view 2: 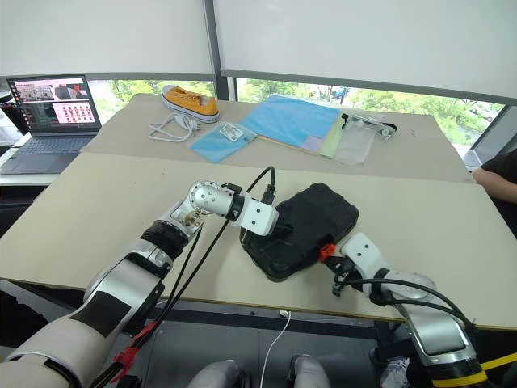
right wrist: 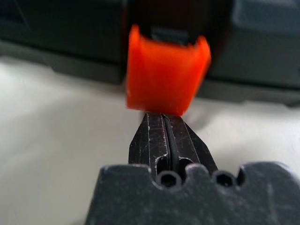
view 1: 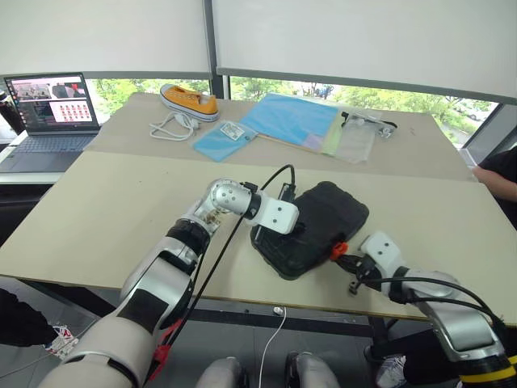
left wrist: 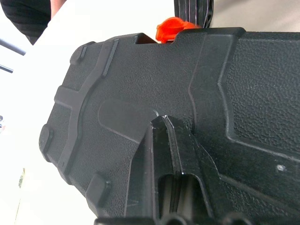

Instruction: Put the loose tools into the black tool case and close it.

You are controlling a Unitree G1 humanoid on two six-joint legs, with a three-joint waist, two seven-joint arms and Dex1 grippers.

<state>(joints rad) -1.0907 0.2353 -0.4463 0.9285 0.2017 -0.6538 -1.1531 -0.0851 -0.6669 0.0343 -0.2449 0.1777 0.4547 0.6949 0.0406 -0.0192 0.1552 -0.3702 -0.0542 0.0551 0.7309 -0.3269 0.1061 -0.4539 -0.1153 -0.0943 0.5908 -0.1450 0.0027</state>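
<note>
The black tool case point(view 1: 323, 212) lies with its lid down near the table's front edge, its small orange latch point(view 1: 338, 250) on the side facing me. My left gripper point(left wrist: 161, 119) is shut, with its tips pressed on the textured lid point(left wrist: 262, 84). My right gripper point(right wrist: 161, 115) is shut too, and its tips touch the lower edge of the orange latch point(right wrist: 166, 75), which sticks out from the case. In the head views the right gripper point(view 1: 349, 261) sits just in front of the case. The loose tools are out of view.
On the far table lie a yellow shoe point(view 1: 190, 101), a white cable point(view 1: 170, 127), blue folders point(view 1: 291, 117), a small blue pouch point(view 1: 222, 139) and glasses point(view 1: 367, 121). An open laptop point(view 1: 48, 113) stands at the far left. A person's arm point(view 1: 501, 174) shows at the right edge.
</note>
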